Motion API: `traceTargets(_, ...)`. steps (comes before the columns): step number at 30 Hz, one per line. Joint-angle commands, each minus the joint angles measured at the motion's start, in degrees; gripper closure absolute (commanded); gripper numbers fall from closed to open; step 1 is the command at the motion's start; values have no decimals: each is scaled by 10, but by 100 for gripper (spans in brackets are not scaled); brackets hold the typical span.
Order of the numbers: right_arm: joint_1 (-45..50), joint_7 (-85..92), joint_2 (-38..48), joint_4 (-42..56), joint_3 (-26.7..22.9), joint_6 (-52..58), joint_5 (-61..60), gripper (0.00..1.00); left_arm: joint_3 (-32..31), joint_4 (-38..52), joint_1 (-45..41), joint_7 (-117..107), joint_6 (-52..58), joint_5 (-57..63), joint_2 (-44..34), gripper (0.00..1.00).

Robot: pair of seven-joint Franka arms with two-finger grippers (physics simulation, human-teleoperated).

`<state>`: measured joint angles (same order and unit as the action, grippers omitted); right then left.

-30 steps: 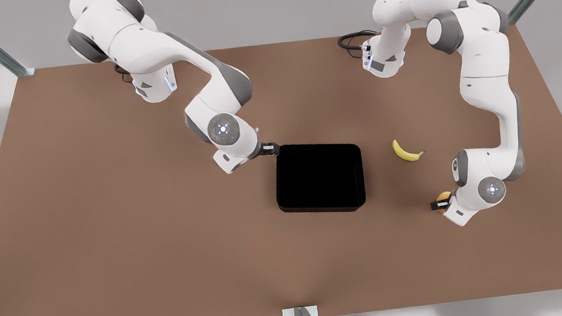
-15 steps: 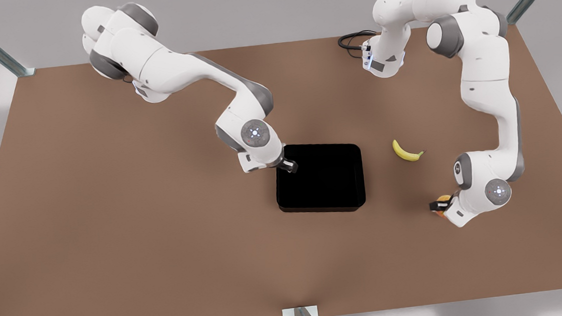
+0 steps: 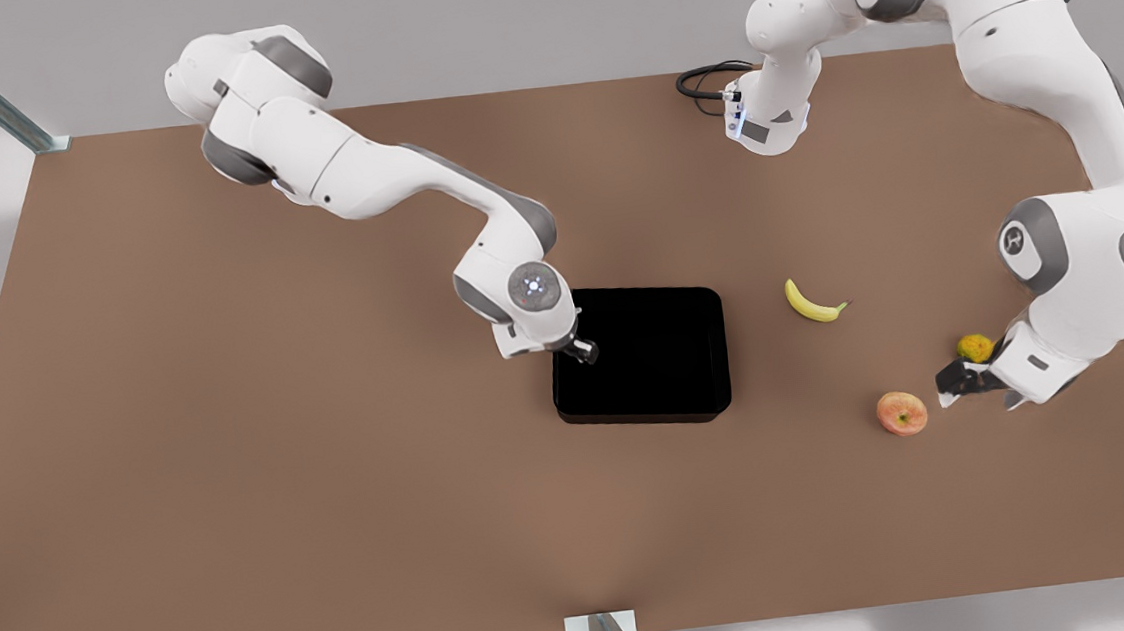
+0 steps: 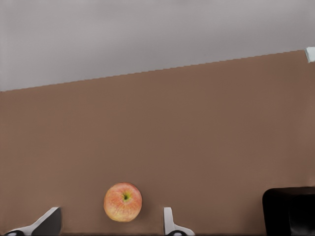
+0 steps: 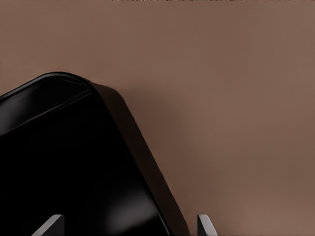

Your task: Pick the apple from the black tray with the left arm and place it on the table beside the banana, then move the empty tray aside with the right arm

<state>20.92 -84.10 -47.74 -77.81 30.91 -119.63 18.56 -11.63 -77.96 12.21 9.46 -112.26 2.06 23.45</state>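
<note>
Lying on the table (image 3: 230, 432), the apple (image 3: 902, 413) is being left near the banana (image 3: 813, 302). The left gripper (image 3: 959, 383) is being held just beside it, jaws wide. The right gripper (image 3: 582, 351) is being hung over the black tray's (image 3: 640, 354) rim, jaws wide. A bad grip could be letting the tray slip.

black tray (image 5: 74, 162): a rounded corner and low glossy rim are seen resting on the table (image 5: 221, 98).
right gripper (image 5: 129, 227): fingertips are spread wide, straddling the tray's rim.
</note>
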Motion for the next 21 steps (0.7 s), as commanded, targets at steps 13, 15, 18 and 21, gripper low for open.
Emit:
traceTargets(13,7,101,-43,-20,2,-50,47,0,7,-142,12,-101,107,-54,-148,0)
traceTargets(15,3,101,-42,-18,8,-50,46,10,8,-139,14,-98,103,-53,-137,0)
traceTargets(18,-13,110,-40,-16,23,-48,42,49,6,-58,11,-97,104,-28,-71,0)
traceTargets(21,-18,111,-40,-16,32,-48,42,59,6,-56,12,-97,97,-28,-57,0)
